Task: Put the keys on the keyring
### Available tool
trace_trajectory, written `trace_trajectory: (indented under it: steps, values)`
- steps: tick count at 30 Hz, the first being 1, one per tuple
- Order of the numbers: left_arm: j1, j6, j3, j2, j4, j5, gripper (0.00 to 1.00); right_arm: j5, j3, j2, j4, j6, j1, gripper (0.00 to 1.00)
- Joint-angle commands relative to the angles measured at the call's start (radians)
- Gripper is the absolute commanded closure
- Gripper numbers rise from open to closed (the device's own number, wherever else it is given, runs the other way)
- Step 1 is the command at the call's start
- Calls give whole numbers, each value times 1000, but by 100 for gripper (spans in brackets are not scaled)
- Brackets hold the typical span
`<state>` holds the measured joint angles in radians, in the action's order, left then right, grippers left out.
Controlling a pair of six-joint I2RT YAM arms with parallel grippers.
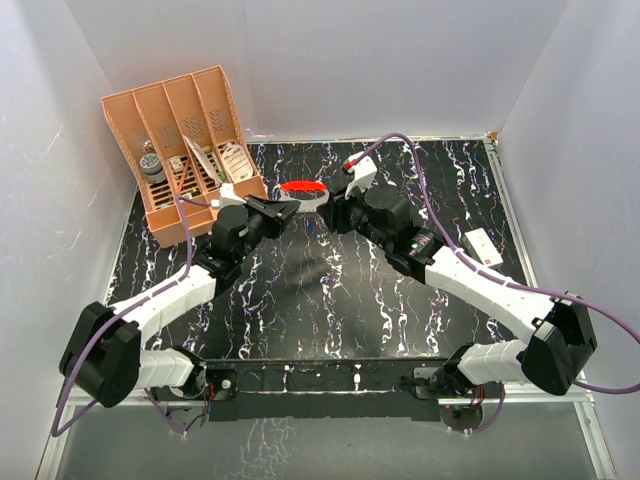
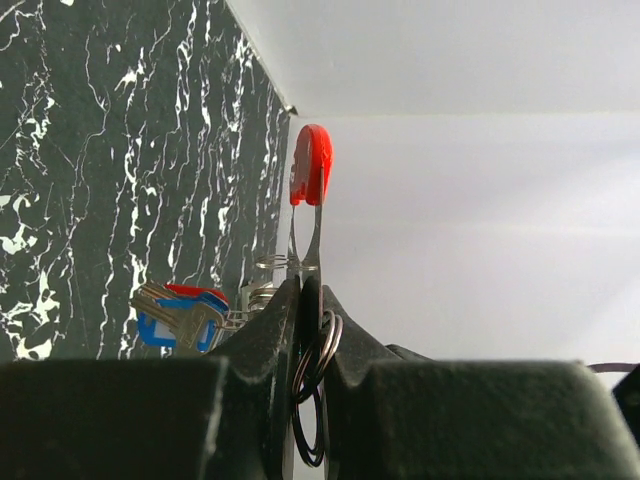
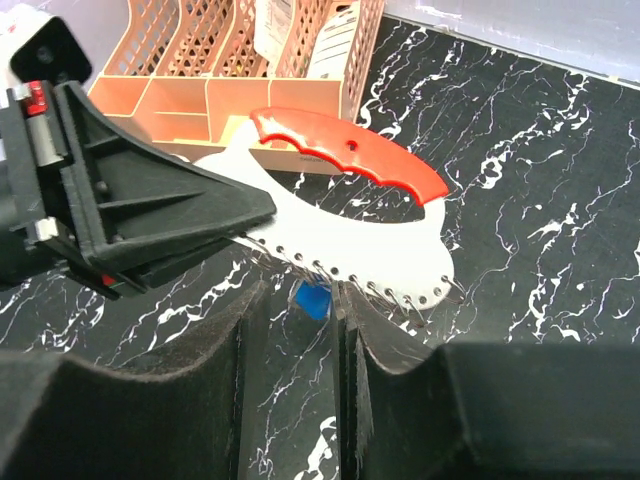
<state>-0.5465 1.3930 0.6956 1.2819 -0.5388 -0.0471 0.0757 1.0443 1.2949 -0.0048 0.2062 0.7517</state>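
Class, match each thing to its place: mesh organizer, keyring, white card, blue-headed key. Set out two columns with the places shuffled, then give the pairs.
Things
1 mesh organizer
2 keyring
3 white card
4 blue-headed key

Places
A clamped in the left gripper
B flat on the right side of the table
C hanging below the keyring
D far-left corner of the table

Pairs: 1-D, 2-A, 3-B, 4-C
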Motion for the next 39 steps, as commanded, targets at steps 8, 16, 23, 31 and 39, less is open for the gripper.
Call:
trace_trajectory:
  steps: [8,16,23,31,39]
  values:
    - [-72,109,-62,-220,34,-274,100,-53,-73,-60,170,15,2,71]
    - [-93,121,-64,-199,22,-272,100,-166,-136,-103,256,-16,3,72]
    - [-99,125,-46,-180,26,-272,100,-250,-85,-59,216,-8,2,72]
    - [-103,136,-37,-185,37,-280,100,-274,-41,13,205,60,3,73]
    - [-102,134,-34,-196,43,-272,100,-244,7,50,177,112,2,72]
